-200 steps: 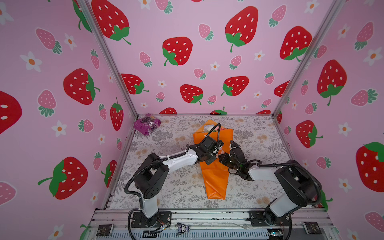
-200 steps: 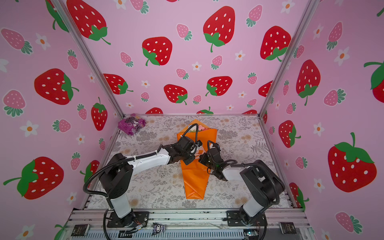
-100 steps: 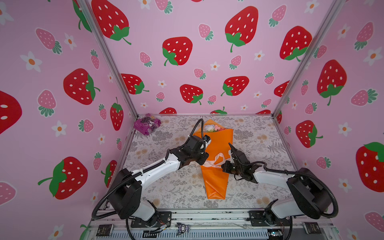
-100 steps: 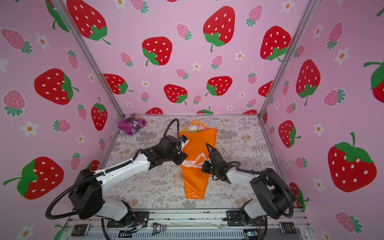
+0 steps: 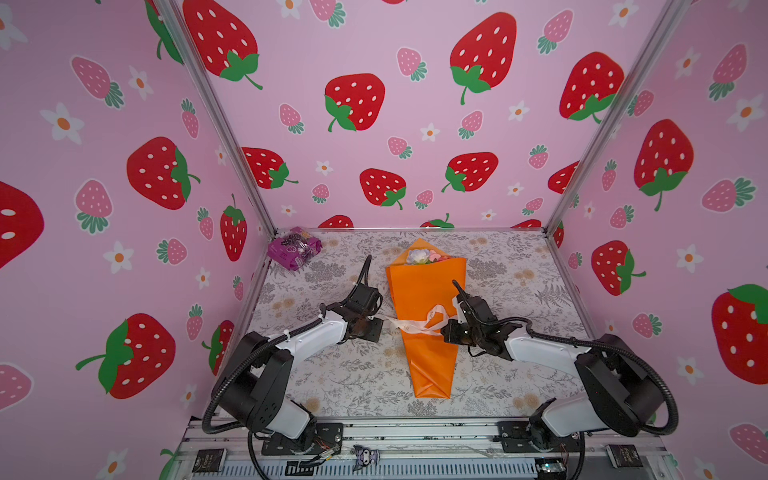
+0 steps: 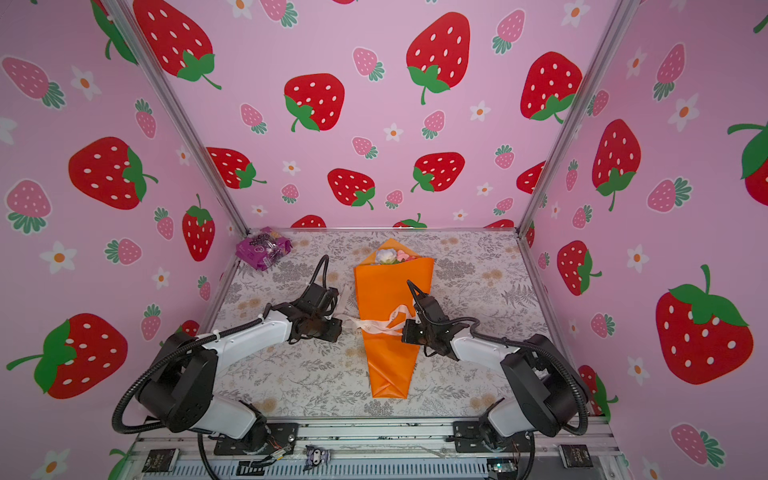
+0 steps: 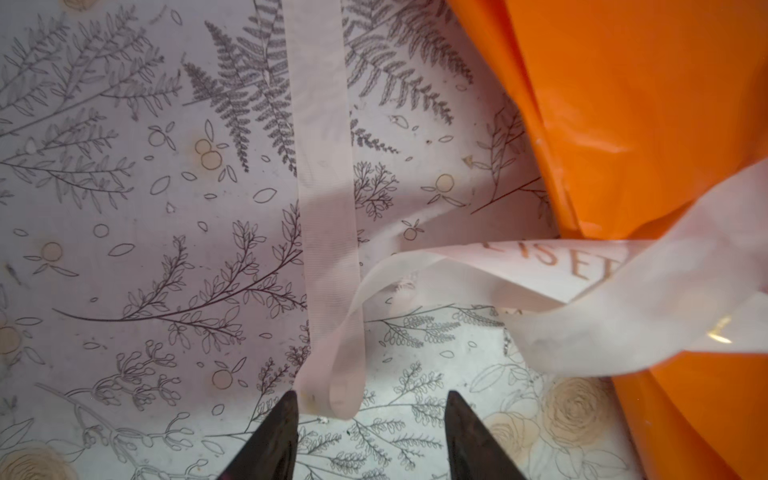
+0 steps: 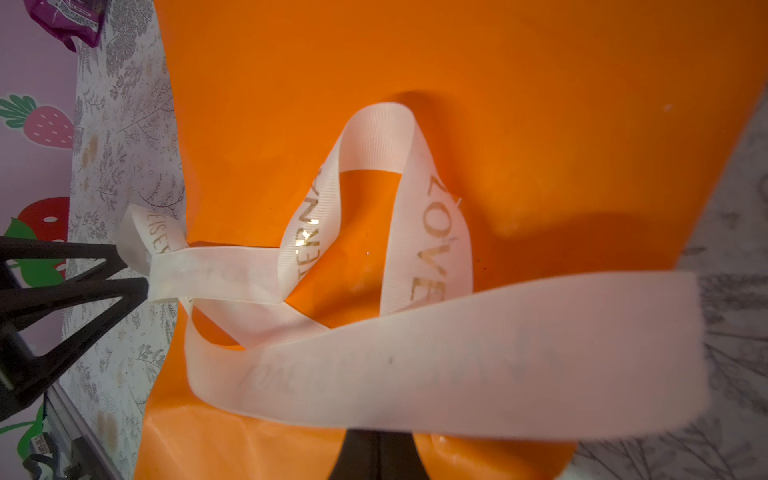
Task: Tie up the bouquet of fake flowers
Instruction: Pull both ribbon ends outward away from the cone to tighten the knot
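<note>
Orange-wrapped bouquet (image 5: 424, 357) lies flat mid-table (image 5: 332, 382), flower heads toward far wall, narrow end toward camera, directly btwn both grippers. Pale ribbon (image 5: 415, 326) w/ gold lettering crosses wrap at waist, loosely looped. Left gripper (image 7: 372, 397) just beside bouquet's left edge: jaws spread, folded ribbon end sitting btwn tips. Right gripper (image 6: 407, 332) at bouquet's right edge, over wrap — jaws pressed together, pinching ribbon. Purple packet (image 5: 294, 249) in far-left corner, well apart.
</note>
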You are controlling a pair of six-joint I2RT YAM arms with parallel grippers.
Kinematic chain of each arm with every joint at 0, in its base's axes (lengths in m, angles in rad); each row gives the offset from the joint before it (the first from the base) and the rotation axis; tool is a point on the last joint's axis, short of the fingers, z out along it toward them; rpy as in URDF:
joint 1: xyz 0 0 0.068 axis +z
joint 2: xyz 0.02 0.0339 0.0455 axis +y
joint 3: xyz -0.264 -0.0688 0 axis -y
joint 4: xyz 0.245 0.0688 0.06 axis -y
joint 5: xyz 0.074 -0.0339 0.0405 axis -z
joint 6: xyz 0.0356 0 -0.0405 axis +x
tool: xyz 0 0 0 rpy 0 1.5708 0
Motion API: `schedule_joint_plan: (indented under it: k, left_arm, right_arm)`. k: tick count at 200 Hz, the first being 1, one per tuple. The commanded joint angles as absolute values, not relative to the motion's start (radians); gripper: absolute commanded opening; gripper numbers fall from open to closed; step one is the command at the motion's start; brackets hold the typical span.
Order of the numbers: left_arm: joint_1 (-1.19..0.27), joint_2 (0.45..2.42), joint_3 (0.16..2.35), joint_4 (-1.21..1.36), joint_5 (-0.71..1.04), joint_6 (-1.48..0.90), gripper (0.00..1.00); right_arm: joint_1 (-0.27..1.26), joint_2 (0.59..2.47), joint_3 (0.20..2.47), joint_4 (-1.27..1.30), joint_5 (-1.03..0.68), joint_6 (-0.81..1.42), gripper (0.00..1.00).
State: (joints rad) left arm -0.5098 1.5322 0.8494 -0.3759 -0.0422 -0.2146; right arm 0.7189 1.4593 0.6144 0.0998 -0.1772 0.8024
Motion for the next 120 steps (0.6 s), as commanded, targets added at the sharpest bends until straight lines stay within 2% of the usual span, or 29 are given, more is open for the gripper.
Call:
schedule_joint_plan:
  k: [1,27,39,57,78,83,120]
  left_arm:
    - [-0.498,1.576,0.913,-0.420,-0.115,-0.194,0.58]
    - [-0.489,1.645,0.960,-0.425,-0.097,-0.193,0.56]
    - [-0.482,1.667,0.979,-0.433,-0.088,-0.193,0.44]
    - [-0.453,1.661,0.976,-0.420,-0.047,-0.213,0.19]
    - [-0.413,1.619,0.943,-0.387,0.010,-0.231,0.07]
    - [-0.406,1.608,0.939,-0.387,0.014,-0.230,0.00]
    - [-0.383,1.544,0.925,-0.388,0.045,-0.207,0.00]
  right_arm:
    - [0.717,1.445,0.631,0.068,-0.178,0.790,0.00]
    - [0.716,1.439,0.643,0.043,-0.186,0.776,0.00]
    - [0.716,1.434,0.663,-0.004,-0.179,0.750,0.00]
    - [0.714,1.416,0.696,-0.118,-0.136,0.705,0.00]
    - [0.712,1.390,0.750,-0.288,-0.065,0.644,0.00]
    - [0.712,1.383,0.762,-0.323,-0.044,0.631,0.00]
    - [0.701,1.365,0.900,-0.663,0.147,0.553,0.00]
